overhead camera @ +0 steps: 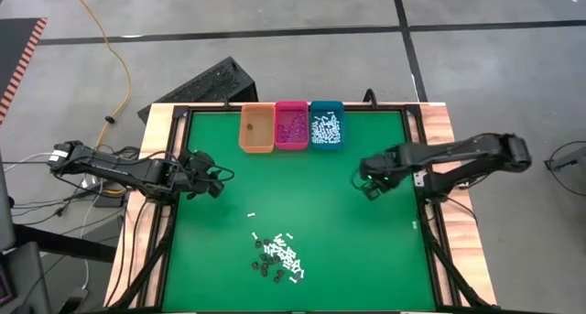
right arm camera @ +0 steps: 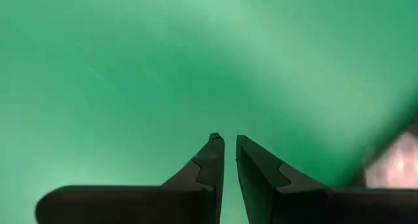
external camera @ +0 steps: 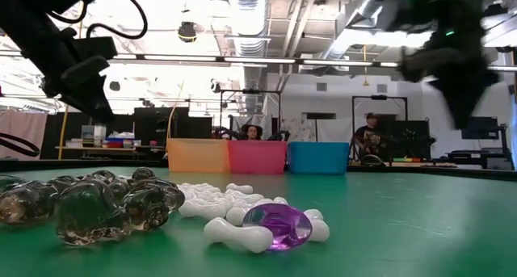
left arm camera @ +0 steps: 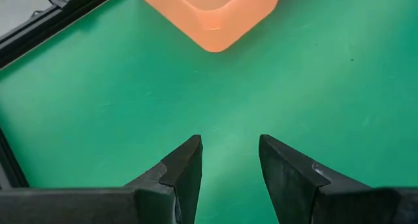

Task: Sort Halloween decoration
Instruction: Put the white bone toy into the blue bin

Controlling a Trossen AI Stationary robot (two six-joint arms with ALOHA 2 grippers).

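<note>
The Halloween decoration lies as a pile of tiny white sticks and dark bits (overhead camera: 277,254) on the green mat near the table's front edge. The low view shows it close up: dark glassy pieces (external camera: 97,206), white sticks (external camera: 230,208) and one purple piece (external camera: 279,226). My left gripper (overhead camera: 212,178) hovers open at the mat's left side, nothing between its fingers (left arm camera: 230,142). My right gripper (overhead camera: 368,184) hangs over the mat's right side, pointing down. Its fingers (right arm camera: 229,140) stand a narrow gap apart over bare mat.
Three small bins stand side by side at the mat's far edge: orange (overhead camera: 257,129), pink (overhead camera: 292,124) with purple bits, teal (overhead camera: 326,125) with white pieces. A black frame (overhead camera: 417,167) borders the mat. Bare mat lies between both grippers and the pile.
</note>
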